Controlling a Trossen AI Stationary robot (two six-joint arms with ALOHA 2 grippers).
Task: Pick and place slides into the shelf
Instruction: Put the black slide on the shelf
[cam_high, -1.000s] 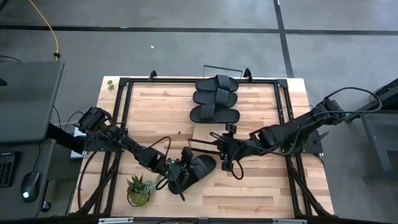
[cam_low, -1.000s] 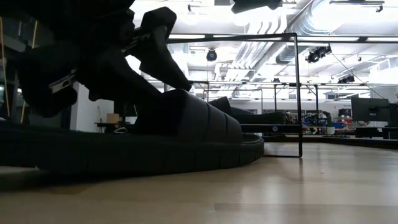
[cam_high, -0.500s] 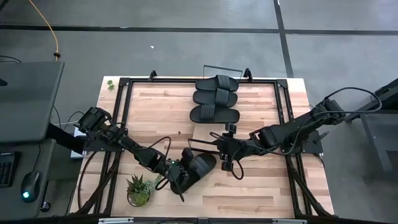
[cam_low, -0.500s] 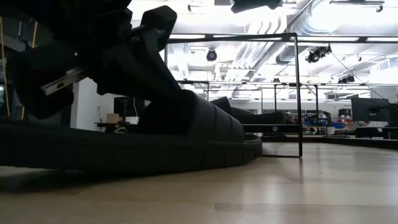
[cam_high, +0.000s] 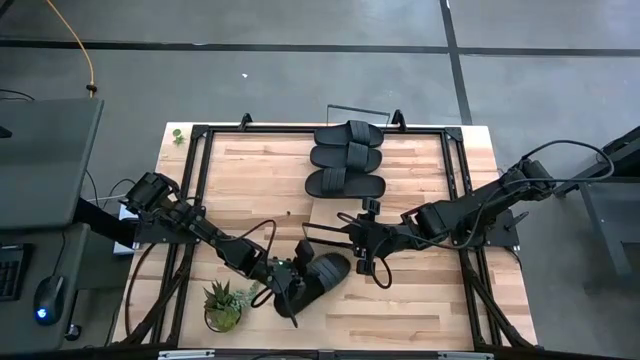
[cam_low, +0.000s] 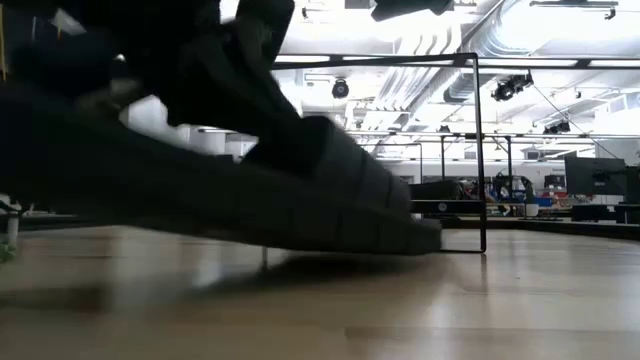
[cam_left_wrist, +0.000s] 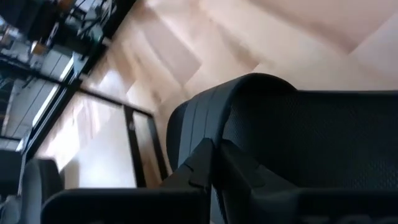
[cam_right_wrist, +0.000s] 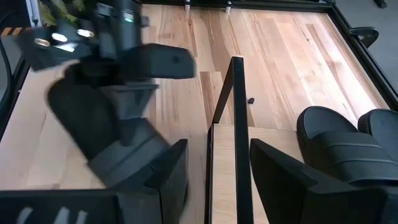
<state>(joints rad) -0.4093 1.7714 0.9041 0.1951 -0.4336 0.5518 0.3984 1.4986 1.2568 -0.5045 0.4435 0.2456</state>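
One black slide lies slantwise near the table's front, left of the shelf, with my left gripper shut on it. The shelf is a light-wood board in a thin black wire frame; three more slides rest side by side on their soles on its far part. My right gripper stands open at the shelf's near end. In the right wrist view its fingers stand either side of a black frame bar, apart from it. My left gripper holds the slide by its wide strap, at the heel-side edge; its own fingers hide the exact place of contact. The fingers slant down from the table's left. The slide is tilted, heel end raised and toe end on the table.
A small potted plant stands just left of my left gripper at the front edge. Black frame rails run along the table's sides. Bare tabletop lies in front of the shelf's near end.
My left gripper has shut on the slide and risen a little. The slide's heel end has tipped up off the table while its toe end has stayed down. My right arm has kept still.
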